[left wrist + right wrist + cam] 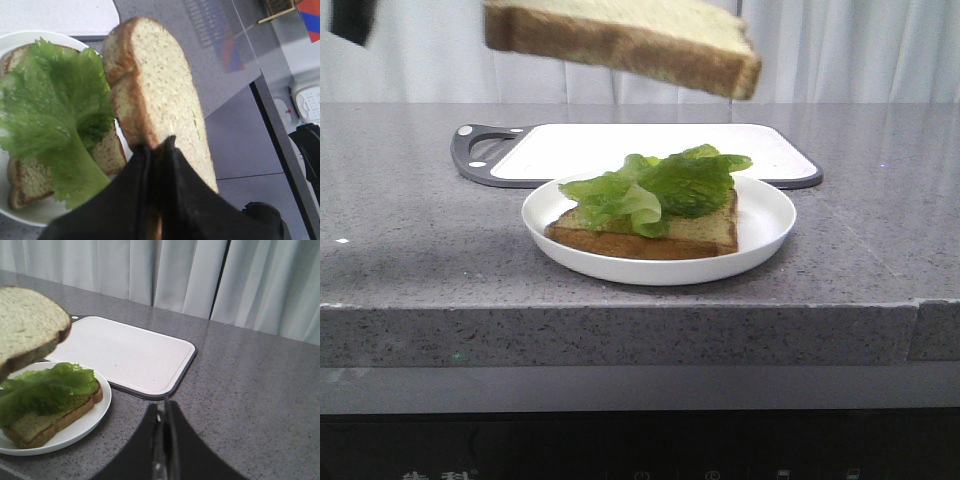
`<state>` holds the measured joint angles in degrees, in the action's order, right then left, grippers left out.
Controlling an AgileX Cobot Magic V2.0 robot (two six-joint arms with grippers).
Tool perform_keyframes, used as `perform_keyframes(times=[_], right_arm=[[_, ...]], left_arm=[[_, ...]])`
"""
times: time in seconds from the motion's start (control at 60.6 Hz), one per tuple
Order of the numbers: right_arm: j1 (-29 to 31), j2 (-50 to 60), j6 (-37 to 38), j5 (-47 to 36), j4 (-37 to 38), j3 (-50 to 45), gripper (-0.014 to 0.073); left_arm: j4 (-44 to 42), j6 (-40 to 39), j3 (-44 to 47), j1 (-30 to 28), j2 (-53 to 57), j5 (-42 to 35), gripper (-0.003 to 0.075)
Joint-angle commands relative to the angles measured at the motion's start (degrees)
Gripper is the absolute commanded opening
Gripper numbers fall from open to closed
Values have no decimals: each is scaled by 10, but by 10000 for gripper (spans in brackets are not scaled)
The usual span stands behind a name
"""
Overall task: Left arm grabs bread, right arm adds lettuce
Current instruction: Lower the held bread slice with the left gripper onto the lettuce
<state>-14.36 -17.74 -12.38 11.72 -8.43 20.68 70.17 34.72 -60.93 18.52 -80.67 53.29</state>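
A thick slice of bread [630, 42] hangs in the air above the far left of the white plate [765, 236], tilted so its right end dips lower. The left end effector [159, 145] has its pointed black fingers pinched tight on the left edge of this slice, crust showing on one side and the speckled face on the other. On the plate lies a thinner slice [705, 236] with the lettuce [665, 185] spread over it, green ruffled leaves reaching past the slice's left and far edges. The plate sits near the front edge of the grey speckled bench [410, 215]. Just behind it lies a white cutting board [620, 145] with a dark rim. The right end effector [165, 412] hovers over bare bench to the right of the plate, its fingers pressed together and holding nothing
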Motion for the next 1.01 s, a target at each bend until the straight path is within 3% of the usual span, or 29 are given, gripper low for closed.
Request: perform_keyframes(times=[0.0, 0.231, 0.627, 0.759, 0.99], right_arm=[[2, -3, 0, -47, 0, 15, -58], [2, -3, 0, -47, 0, 15, -58], [2, -3, 0, -48, 0, 15, -58], [2, -3, 0, -48, 0, 15, -58], [2, -3, 0, -47, 0, 14, -58]], left_arm=[[51, 13, -43, 0, -22, 23, -19], [53, 13, -96, 0, -100, 44, -19], [21, 13, -99, 0, -158, 51, -6], [-5, 13, -99, 0, -158, 56, 104], [-18, 13, -99, -2, -158, 56, 403]])
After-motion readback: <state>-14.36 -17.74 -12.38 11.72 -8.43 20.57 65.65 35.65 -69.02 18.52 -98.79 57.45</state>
